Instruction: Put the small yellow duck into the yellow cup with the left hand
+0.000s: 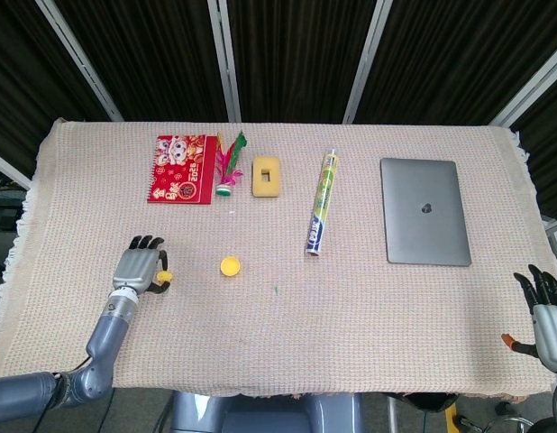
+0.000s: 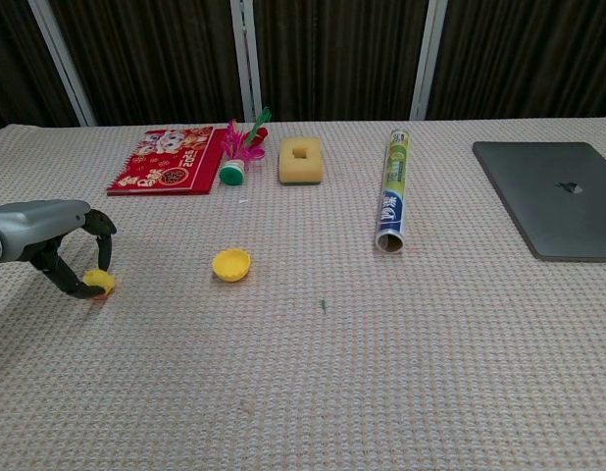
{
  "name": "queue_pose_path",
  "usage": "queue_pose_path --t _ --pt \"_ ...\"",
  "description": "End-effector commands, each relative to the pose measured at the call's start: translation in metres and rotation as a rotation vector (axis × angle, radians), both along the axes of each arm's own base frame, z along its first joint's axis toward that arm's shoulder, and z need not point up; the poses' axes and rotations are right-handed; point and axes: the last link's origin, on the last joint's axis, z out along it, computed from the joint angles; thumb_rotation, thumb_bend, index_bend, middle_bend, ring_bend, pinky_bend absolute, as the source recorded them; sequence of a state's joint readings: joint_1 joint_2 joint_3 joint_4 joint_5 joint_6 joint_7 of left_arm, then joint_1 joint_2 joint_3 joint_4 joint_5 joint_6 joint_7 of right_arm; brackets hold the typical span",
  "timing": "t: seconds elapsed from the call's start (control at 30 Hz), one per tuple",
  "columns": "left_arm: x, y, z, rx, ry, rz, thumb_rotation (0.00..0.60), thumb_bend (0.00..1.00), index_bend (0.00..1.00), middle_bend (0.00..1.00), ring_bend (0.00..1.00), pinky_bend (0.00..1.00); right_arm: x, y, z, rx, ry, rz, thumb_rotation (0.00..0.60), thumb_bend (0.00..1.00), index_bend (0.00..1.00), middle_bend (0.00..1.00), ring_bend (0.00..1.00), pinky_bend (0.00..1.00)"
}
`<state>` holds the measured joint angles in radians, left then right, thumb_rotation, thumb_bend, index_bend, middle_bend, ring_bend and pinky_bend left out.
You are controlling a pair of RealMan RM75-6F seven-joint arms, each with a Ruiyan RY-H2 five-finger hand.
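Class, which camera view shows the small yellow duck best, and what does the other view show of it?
The chest view: from the side, the small yellow duck appears between the curled fingertips of the left hand, low over the table. In the head view the duck is only a yellow speck beside the hand.

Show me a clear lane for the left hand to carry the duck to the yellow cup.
Bare cloth runs from the left hand and small yellow duck to the yellow cup. Crowding sits farther back: red booklet, shuttlecock, sponge.
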<state>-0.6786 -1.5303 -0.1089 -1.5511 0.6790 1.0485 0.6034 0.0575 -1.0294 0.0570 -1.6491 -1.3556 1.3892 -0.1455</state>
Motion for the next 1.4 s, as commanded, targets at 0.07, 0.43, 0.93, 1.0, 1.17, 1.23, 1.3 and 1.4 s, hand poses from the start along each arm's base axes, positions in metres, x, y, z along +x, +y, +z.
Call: queue_pose_path --t 0.07,0.43,0.93,1.0,1.17,1.23,1.3,1.4 --pt "0.002 0.002 0.002 0.01 -0.006 -0.002 0.6 0.29 0.52 0.11 0.05 0.0 0.0 0.0 0.0 0.0 0.0 0.0 0.6 0.0 0.1 0.0 0.0 0.0" --pt "0.015 0.013 0.02 0.053 -0.016 -0.042 0.6 0.29 0.52 0.11 0.05 0.0 0.0 0.0 0.0 0.0 0.0 -0.001 0.6 0.0 0.1 0.0 0.0 0.0" --pt "0.051 0.027 0.014 0.061 -0.056 -0.105 0.6 0.29 0.52 0.12 0.06 0.0 0.0 -0.001 0.0 0.001 -0.005 0.001 0.6 0.0 0.1 0.0 0.0 0.0" --pt "0.055 0.027 0.011 0.058 -0.06 -0.11 0.6 0.29 0.52 0.12 0.06 0.0 0.0 -0.001 0.0 0.002 -0.006 0.0 0.6 0.0 0.1 0.0 0.0 0.0" --pt "0.064 0.027 0.006 0.053 -0.074 -0.121 0.6 0.29 0.52 0.12 0.06 0.0 0.0 -0.001 0.0 0.003 -0.008 0.001 0.6 0.0 0.1 0.0 0.0 0.0" --pt "0.067 0.026 0.004 0.051 -0.081 -0.123 0.6 0.29 0.52 0.12 0.06 0.0 0.0 -0.001 0.0 0.003 -0.009 0.0 0.6 0.0 0.1 0.0 0.0 0.0" --pt "0.07 0.025 0.002 0.047 -0.087 -0.125 0.6 0.29 0.52 0.12 0.06 0.0 0.0 -0.001 0.0 0.003 -0.01 0.001 0.6 0.0 0.1 0.0 0.0 0.0" --pt "0.074 0.024 0.001 0.045 -0.093 -0.131 0.6 0.29 0.52 0.13 0.06 0.0 0.0 0.0 0.0 0.003 -0.01 0.001 0.6 0.0 0.1 0.0 0.0 0.0"
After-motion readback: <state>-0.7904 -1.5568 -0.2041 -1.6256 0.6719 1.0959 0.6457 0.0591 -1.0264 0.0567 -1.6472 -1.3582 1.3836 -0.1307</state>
